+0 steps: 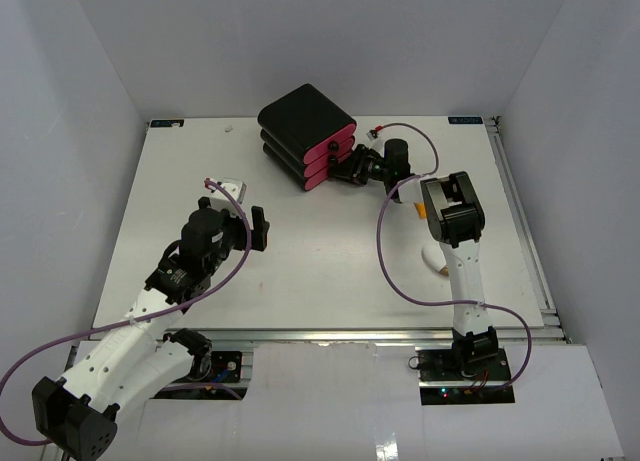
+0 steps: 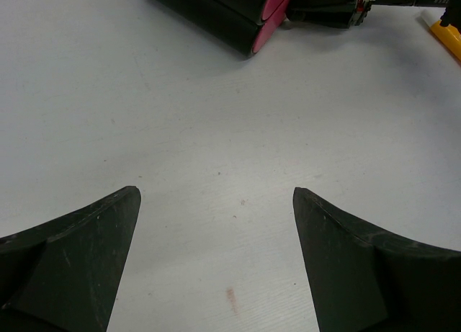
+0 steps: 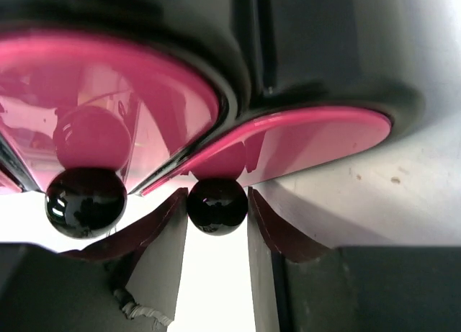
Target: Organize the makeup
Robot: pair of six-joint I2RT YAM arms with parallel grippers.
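Right fingers (image 3: 277, 235) pinch a drawer knob (image 3: 217, 206), makeup (image 1: 435, 260) off to the right; left fingers (image 2: 79, 260) wide open.

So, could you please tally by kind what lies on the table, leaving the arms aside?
Black drawer box: 1
Makeup pieces in view: 2, an orange tube and a white tube
Total: 3
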